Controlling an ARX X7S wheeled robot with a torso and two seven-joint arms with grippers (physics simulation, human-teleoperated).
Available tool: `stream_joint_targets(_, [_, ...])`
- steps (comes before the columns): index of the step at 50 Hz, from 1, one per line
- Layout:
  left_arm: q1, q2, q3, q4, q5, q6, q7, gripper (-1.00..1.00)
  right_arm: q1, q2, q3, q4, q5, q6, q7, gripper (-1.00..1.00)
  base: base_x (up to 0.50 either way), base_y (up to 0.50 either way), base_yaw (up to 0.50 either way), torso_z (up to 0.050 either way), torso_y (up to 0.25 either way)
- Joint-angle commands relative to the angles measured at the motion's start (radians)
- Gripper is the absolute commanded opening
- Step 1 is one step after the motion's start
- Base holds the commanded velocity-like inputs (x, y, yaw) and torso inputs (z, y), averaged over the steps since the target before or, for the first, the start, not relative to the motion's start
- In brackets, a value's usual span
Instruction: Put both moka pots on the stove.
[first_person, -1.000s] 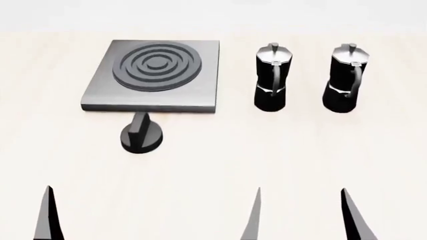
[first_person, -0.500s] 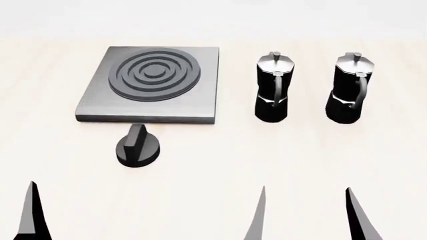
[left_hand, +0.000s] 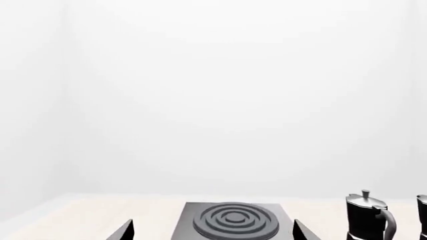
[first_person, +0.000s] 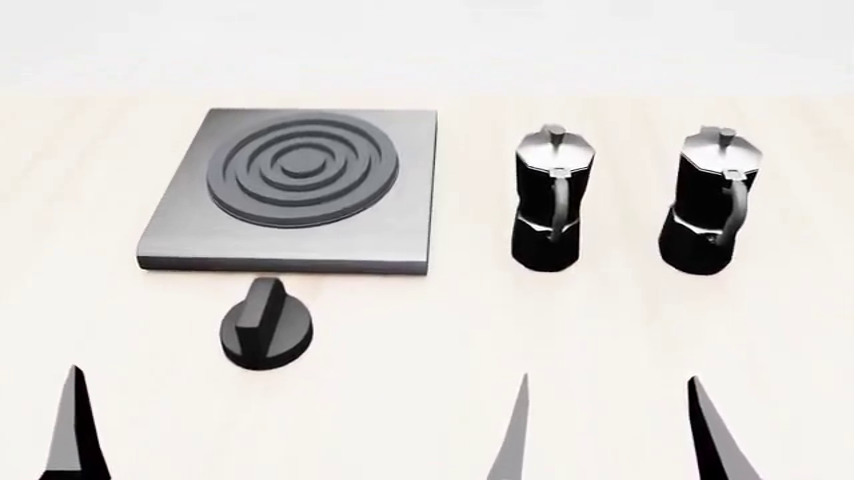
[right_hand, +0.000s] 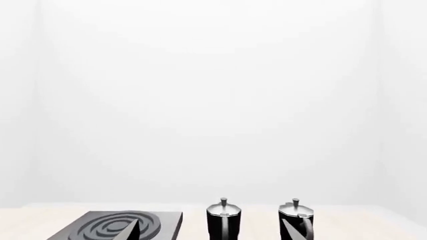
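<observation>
The stove (first_person: 400, 225), a grey square plate with ringed burner, lies at the left of the table. Two black moka pots stand upright to its right, side by side: the nearer-to-stove pot (first_person: 547, 210) and the right pot (first_person: 710, 210). My right gripper (first_person: 611, 440) is open and empty, well short of the pots, its gap facing the nearer-to-stove pot. Of my left gripper only one finger (first_person: 74, 430) shows in the head view; in the left wrist view the left gripper (left_hand: 213, 233) is open and empty, facing the stove (left_hand: 190, 227). The right wrist view shows both pots (right_hand: 223, 224) (right_hand: 298, 220).
A squat black round knob (first_person: 267, 328) with a ridge sits just in front of the stove's near edge. The table is light wood (first_person: 427, 330). A plain white wall stands behind it.
The stove, the knob and the pots sit lower in the head view than before, so the view has shifted. My grippers stay open and low at the frame's bottom.
</observation>
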Motion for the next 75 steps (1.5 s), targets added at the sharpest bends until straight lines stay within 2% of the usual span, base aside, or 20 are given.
stream_joint_targets(1, [-0.001, -0.004, 0.010, -0.004, 0.002, 0.002, -0.003, 1.00, 0.000, 0.004, -0.006, 0.006, 0.000, -0.006, 0.003, 1.00, 0.15, 0.00, 0.00, 0.000, 0.000])
stream_joint_targets(75, [-0.011, -0.025, 0.053, -0.018, 0.009, 0.004, -0.022, 1.00, 0.010, 0.022, -0.036, 0.033, 0.007, -0.023, 0.021, 1.00, 0.15, 0.00, 0.00, 0.000, 0.000])
